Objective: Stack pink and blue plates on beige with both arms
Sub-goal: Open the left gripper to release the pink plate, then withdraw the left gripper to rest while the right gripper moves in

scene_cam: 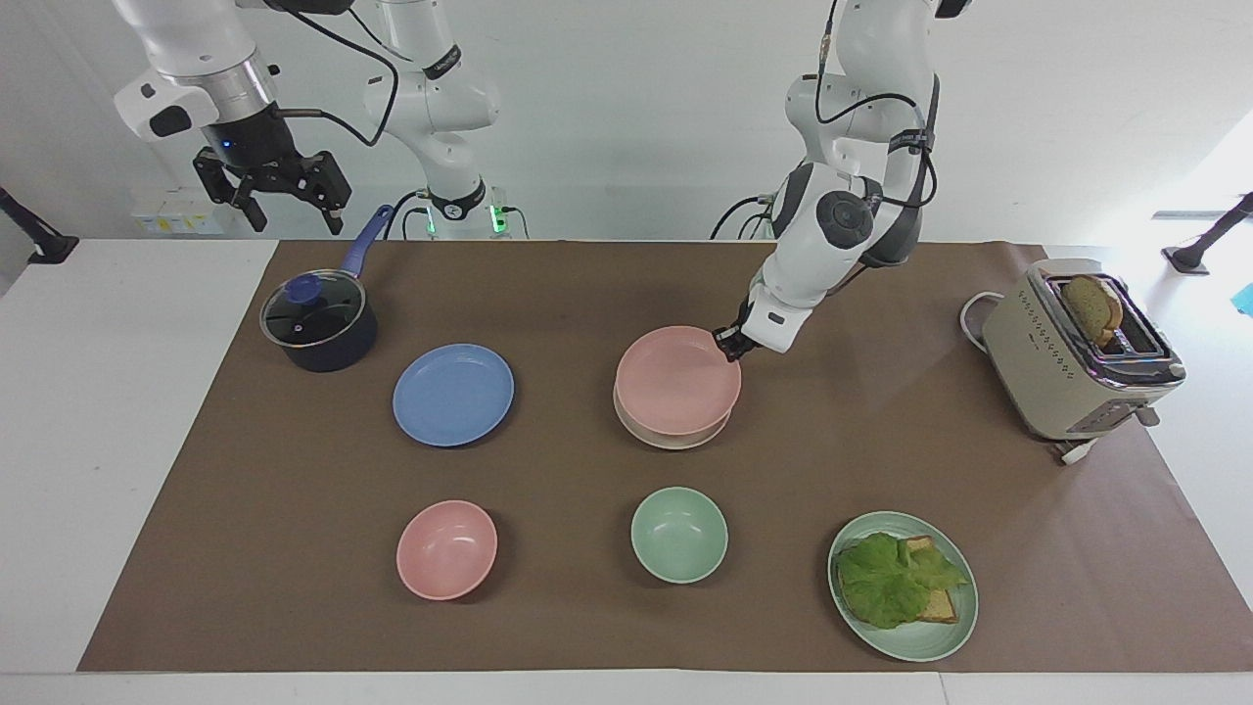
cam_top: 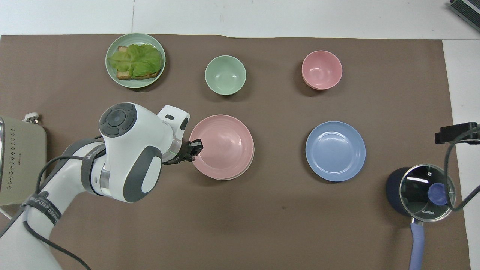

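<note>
"KONKA" on saucepan lid [cam_top: 427,195]

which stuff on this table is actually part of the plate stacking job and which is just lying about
Part of the job:
pink plate, gripped at its rim by the left gripper
beige plate under it
blue plate
right gripper, waiting

Just lying about:
pink bowl
green bowl
lettuce toast plate
toaster
saucepan

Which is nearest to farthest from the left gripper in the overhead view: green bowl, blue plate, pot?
From the left gripper, shut on the pink plate's rim:
1. Green bowl, farther from the robots than the pink plate.
2. Blue plate, toward the right arm's end.
3. Pot, at the right arm's end, nearer to the robots than the blue plate.
</note>
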